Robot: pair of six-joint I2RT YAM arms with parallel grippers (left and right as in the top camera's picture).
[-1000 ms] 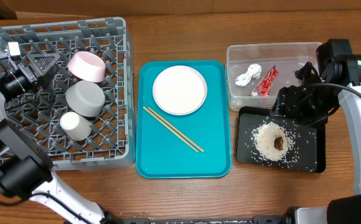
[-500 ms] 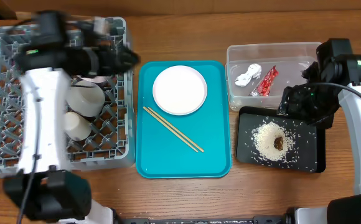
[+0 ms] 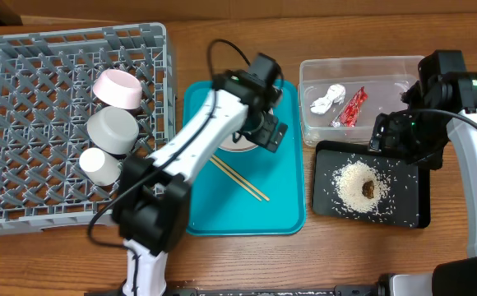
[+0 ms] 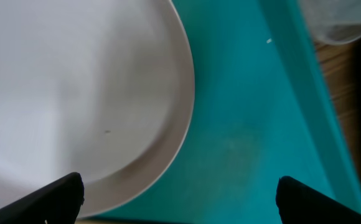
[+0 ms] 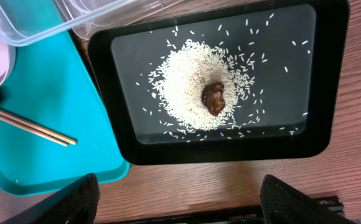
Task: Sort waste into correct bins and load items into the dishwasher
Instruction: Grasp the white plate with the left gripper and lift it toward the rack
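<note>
My left gripper (image 3: 265, 130) hangs open low over the round white plate (image 4: 75, 81) on the teal tray (image 3: 280, 205); the plate's rim runs between its fingertips. Two chopsticks (image 3: 243, 182) lie beside the plate. In the grey dishwasher rack (image 3: 25, 164) sit a pink bowl (image 3: 117, 87), a grey bowl (image 3: 112, 130) and a white cup (image 3: 100, 165). The clear tub (image 3: 386, 70) holds the red wrapper (image 3: 353, 107) and the tissue (image 3: 326, 99). Rice (image 5: 193, 87) and a brown lump (image 5: 214, 98) lie in the black tray (image 3: 411, 210). My right gripper (image 3: 403, 136) is open and empty above that tray.
The left arm stretches from the table's front edge across the teal tray, hiding most of the plate from overhead. The rack fills the left side. Bare wooden table (image 5: 230, 186) shows in front of the black tray.
The left arm swung from over the rack to the teal tray and now hangs over the plate. The right gripper's jaws spread a little wider and it hardly moved.
</note>
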